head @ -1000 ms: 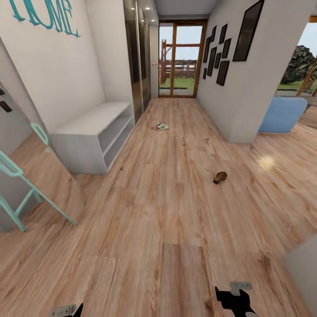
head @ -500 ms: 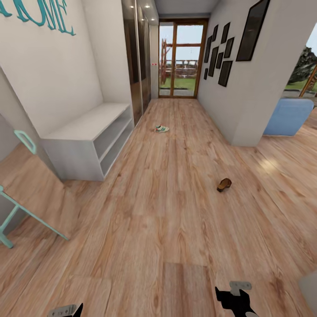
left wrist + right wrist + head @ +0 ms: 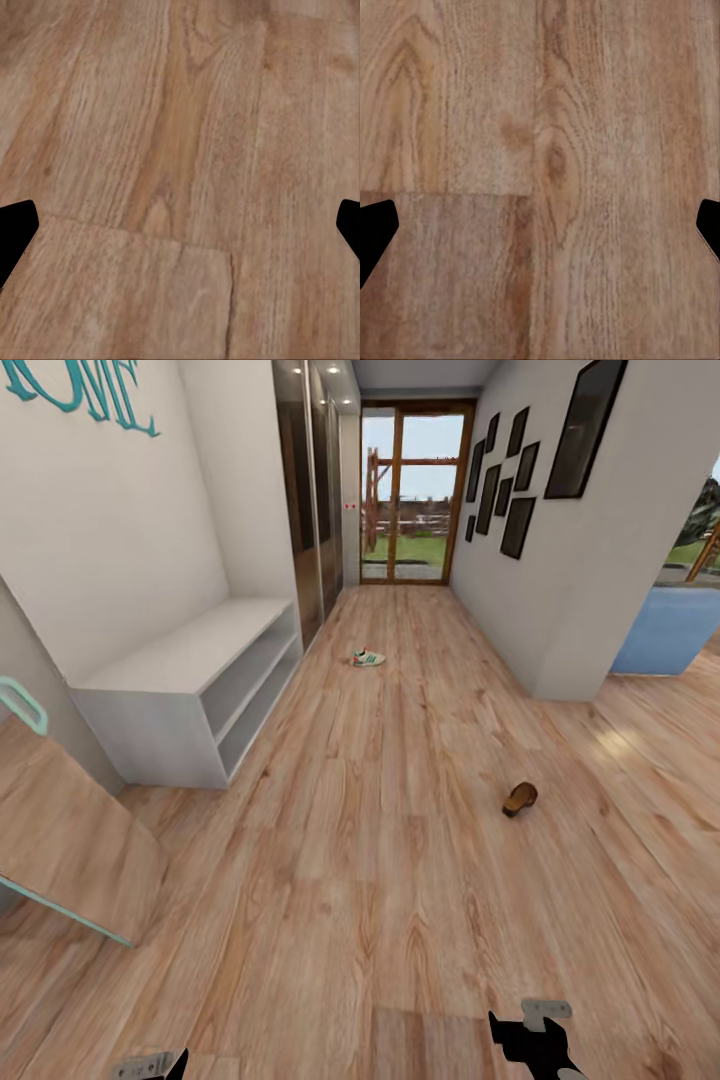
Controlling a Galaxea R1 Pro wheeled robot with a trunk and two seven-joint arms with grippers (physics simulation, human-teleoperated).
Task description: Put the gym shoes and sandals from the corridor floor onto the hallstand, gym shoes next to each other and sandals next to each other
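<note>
Two shoes lie out on the corridor floor [image 3: 380, 880], and nothing sits on the hallstand [image 3: 190, 660] as far as I can see, so the job looks barely begun. One gym shoe [image 3: 368, 658], white with green stripes, rests past the far end of the hallstand, out toward the middle of the corridor. One brown sandal [image 3: 519, 798] lies well apart from the hallstand, across the corridor from its near end and close to the corner of the opposite wall. The other gym shoe and the other sandal I cannot place from where the robot stands.

Both shelves and the top of the hallstand look bare, though the far ends of the shelves are too shadowed to be sure. By my reckoning all four pieces are left to pick up, carry and pair off on the rack.

Hanging low over the planks, well short of the hallstand, are the left end effector [image 3: 160, 1065] and the right end effector [image 3: 535, 1040]. In each wrist camera the fingers [image 3: 15, 232] stand wide apart at the edges of the picture with only wood grain between them; the right fingers [image 3: 375, 232] are spread the same way, holding nothing.

As for writing, large teal letters on the wall above the hallstand are cut off by the frame; what shows reads like "OME" [image 3: 85, 390].
</note>
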